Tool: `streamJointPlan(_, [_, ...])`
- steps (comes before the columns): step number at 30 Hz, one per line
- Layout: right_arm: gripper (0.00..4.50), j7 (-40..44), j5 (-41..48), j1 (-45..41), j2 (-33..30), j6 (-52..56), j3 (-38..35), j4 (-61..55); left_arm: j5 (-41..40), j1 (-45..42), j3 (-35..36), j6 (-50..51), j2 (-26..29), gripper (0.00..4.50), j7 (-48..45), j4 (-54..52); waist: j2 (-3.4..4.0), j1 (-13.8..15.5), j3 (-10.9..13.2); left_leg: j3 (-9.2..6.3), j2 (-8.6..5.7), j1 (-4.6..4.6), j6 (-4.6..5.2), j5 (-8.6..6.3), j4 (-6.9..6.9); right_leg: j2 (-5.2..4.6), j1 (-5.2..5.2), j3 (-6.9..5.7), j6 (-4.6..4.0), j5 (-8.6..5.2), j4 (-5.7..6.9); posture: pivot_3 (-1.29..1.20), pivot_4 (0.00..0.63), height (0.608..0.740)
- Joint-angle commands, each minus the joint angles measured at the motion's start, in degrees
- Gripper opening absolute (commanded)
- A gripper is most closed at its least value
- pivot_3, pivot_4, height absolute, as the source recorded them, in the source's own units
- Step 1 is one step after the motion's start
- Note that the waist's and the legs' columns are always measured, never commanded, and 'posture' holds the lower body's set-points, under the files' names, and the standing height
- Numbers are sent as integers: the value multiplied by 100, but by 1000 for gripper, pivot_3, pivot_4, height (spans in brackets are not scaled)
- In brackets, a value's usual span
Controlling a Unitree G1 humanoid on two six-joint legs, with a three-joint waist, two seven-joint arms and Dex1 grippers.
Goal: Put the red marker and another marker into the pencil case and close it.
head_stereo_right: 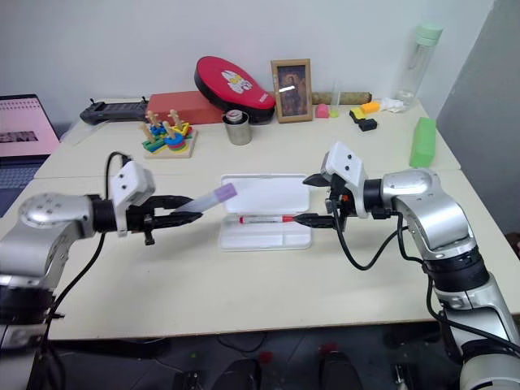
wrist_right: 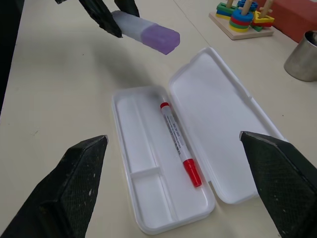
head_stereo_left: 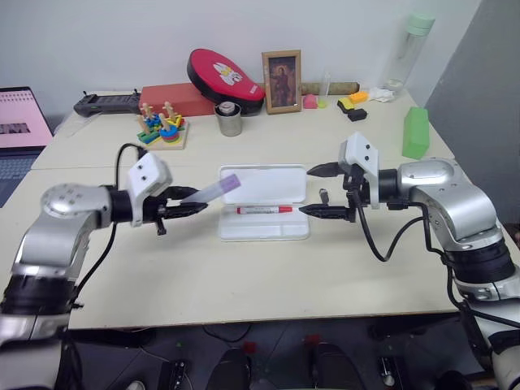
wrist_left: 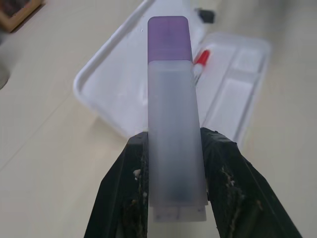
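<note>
The white pencil case [head_stereo_left: 244, 230] lies open on the table, its lid [head_stereo_left: 264, 184] flat behind the tray. The red marker [head_stereo_left: 264, 210] lies inside the tray's rear compartment. My left gripper [head_stereo_left: 193, 203] is shut on the chunky marker with the purple cap [head_stereo_left: 215, 188], holding it in the air just left of the case, cap toward the lid. In the left wrist view the marker [wrist_left: 173, 124] stands between the fingers [wrist_left: 124, 198]. My right gripper [head_stereo_left: 315, 192] stands open at the case's right end, nothing between its fingers [wrist_right: 74, 183].
At the back of the table are a wooden stacking toy [head_stereo_left: 162, 128], a metal cup [head_stereo_left: 229, 119], a red pouch [head_stereo_left: 225, 75], a picture frame [head_stereo_left: 282, 81] and a red box [head_stereo_left: 175, 99]. A green block [head_stereo_left: 415, 132] stands at the right, a laptop [head_stereo_left: 23, 120] at the left.
</note>
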Motion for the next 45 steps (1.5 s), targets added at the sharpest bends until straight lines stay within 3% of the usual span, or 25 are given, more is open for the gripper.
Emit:
streamJointPlan(1, [4500,-130,125,206,-244,110,-316,-379,556,-835,-851,-471,-182,1206,-909,700,0,7,0,-4,-2,-2,0,0,1,0,2,-5,0,0,2,0,150,740])
streamJointPlan(7, [4500,-425,259,621,-471,352,-620,-896,1223,-1774,-1677,-1020,-476,1206,-1808,1853,-1,-34,1,-2,-2,-6,1,0,1,0,-2,-3,0,0,1,0,150,740])
streamJointPlan(14, [4500,-757,501,980,-552,731,-796,-1537,1703,-2191,-1890,-1172,-854,1206,-1889,2632,-1,-62,1,-3,-1,-5,3,-1,2,0,-2,-3,26,-15,4,0,150,740])
streamJointPlan(45, [4500,-1245,862,1145,-654,877,-769,-1764,2244,-1952,-1849,-1111,-1339,1206,-1432,2885,-2,-48,1,-5,-2,-3,3,0,10,0,3,-3,29,-16,10,0,150,740])
